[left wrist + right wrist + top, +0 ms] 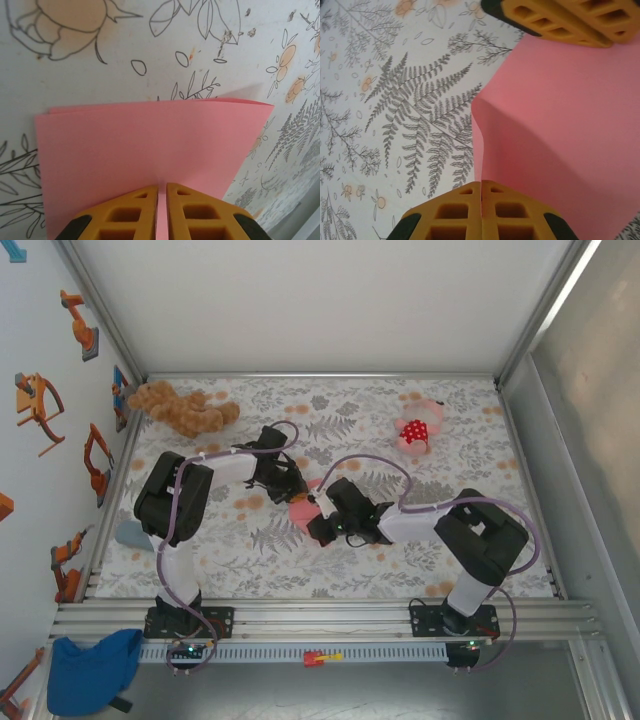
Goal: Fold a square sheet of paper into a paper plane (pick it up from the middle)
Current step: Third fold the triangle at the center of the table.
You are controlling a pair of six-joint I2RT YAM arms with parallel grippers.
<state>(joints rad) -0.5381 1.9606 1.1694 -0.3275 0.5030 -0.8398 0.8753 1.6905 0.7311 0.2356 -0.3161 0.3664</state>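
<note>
The salmon-pink sheet of paper (304,508) is folded over and lies on the floral table between both arms. In the left wrist view the paper (150,145) spreads out ahead with its doubled edge at the far side, and my left gripper (161,189) presses down on the paper. In the right wrist view the paper (565,125) bends in a soft curve, and my right gripper (481,185) is shut on its edge. The left gripper's yellow fingers (560,17) press down on the paper's far side there.
A brown plush toy (180,408) lies at the back left of the table. A pink plush with a red white-dotted patch (417,430) sits at the back right. A blue cloth (92,668) lies off the table at the front left.
</note>
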